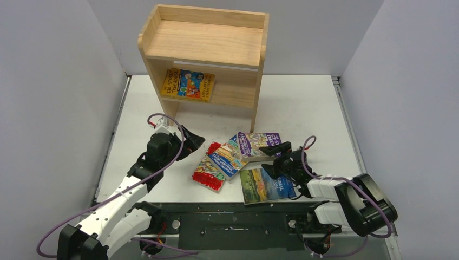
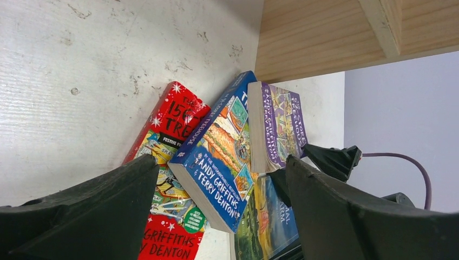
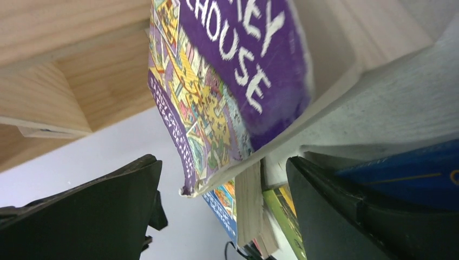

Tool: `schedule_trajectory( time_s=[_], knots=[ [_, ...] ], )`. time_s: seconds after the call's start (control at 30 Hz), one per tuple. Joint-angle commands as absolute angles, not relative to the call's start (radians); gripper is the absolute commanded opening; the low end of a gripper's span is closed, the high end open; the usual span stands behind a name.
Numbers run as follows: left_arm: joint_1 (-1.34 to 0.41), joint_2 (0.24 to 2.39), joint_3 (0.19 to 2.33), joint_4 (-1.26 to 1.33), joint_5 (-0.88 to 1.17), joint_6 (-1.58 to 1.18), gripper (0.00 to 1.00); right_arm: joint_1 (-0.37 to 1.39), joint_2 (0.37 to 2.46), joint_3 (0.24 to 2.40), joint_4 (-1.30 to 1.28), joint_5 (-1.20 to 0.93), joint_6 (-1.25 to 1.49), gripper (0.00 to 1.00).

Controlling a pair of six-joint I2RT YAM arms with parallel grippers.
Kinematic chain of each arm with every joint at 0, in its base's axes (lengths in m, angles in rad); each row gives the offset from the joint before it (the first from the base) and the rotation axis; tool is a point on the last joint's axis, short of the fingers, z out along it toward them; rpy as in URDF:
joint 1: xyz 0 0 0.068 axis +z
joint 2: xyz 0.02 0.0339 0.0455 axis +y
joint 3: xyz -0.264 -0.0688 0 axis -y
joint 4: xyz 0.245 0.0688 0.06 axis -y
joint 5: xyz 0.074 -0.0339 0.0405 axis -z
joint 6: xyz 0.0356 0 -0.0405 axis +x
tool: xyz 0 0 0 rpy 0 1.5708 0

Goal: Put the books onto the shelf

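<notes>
Book (image 1: 188, 84) in shelf (image 1: 205, 40), pile (image 1: 227, 158) — before it

Holds the left arm stretched forward, left hand (image 1: 193, 145) tipped down toward the right, fingers spread wide; holds the right hand (image 1: 272, 157) low, pointing left, fingers equally wide, elbow folded back by the base

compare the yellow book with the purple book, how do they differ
Place: the yellow book sits on the bookcase's inner shelf; the purple book lies on the table.
Company: the yellow book is alone there; the purple book overlaps the blue book in a loose pile.
Colour: a yellow-orange cover against a purple one.
Both are illustrated paperbacks.
</notes>
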State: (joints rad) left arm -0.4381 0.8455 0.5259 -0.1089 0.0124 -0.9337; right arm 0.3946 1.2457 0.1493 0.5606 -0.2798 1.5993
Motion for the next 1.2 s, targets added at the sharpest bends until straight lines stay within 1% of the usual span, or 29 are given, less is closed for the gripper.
schedule_trajectory(
  time_s=[0.0,0.17,0.33,0.43,0.5,0.57,0.73,0.83,0.93,0.97,1.03,1.07,1.17],
  knots=[
    [-0.442,0.861,0.552,-0.038,0.038,-0.916,0.86,0.407,1.329,0.1,0.824,-0.174,1.722,0.9],
    [-0.442,0.869,0.549,-0.024,0.047,-0.916,0.86,0.406,1.435,0.084,1.012,-0.086,1.77,0.91],
    [-0.442,0.862,0.544,-0.027,0.049,-0.916,0.87,0.408,1.617,0.094,1.226,-0.102,1.843,0.95],
    [-0.442,0.853,0.539,-0.031,0.046,-0.916,0.87,0.42,1.67,0.08,1.314,-0.088,1.867,0.98],
    [-0.442,0.849,0.537,-0.033,0.043,-0.916,0.87,0.421,1.669,0.068,1.315,-0.076,1.863,0.91],
    [-0.442,0.846,0.536,-0.036,0.04,-0.917,0.87,0.421,1.656,0.058,1.311,-0.067,1.856,0.82],
    [-0.442,0.846,0.544,-0.041,0.037,-0.913,0.87,0.419,1.54,0.052,1.2,-0.07,1.807,0.5],
    [-0.441,0.848,0.575,-0.092,0.011,-0.902,0.88,0.411,1.382,0.066,1.032,-0.084,1.736,0.3],
    [-0.435,0.854,0.61,-0.145,-0.013,-0.9,0.87,0.381,1.207,0.121,0.765,-0.124,1.589,0.15],
    [-0.434,0.855,0.623,-0.163,-0.032,-0.907,0.87,0.367,1.151,0.141,0.674,-0.144,1.539,0.11],
    [-0.427,0.859,0.656,-0.223,-0.055,-0.936,0.99,0.333,1.047,0.177,0.523,-0.188,1.437,0.07],
    [-0.412,0.866,0.676,-0.231,-0.019,-0.914,0.97,0.314,1.001,0.194,0.452,-0.217,1.393,0.06],
    [-0.376,0.924,0.761,-0.291,0.136,-0.816,0.96,0.252,0.897,0.224,0.322,-0.333,1.269,0.05]
  ],
)
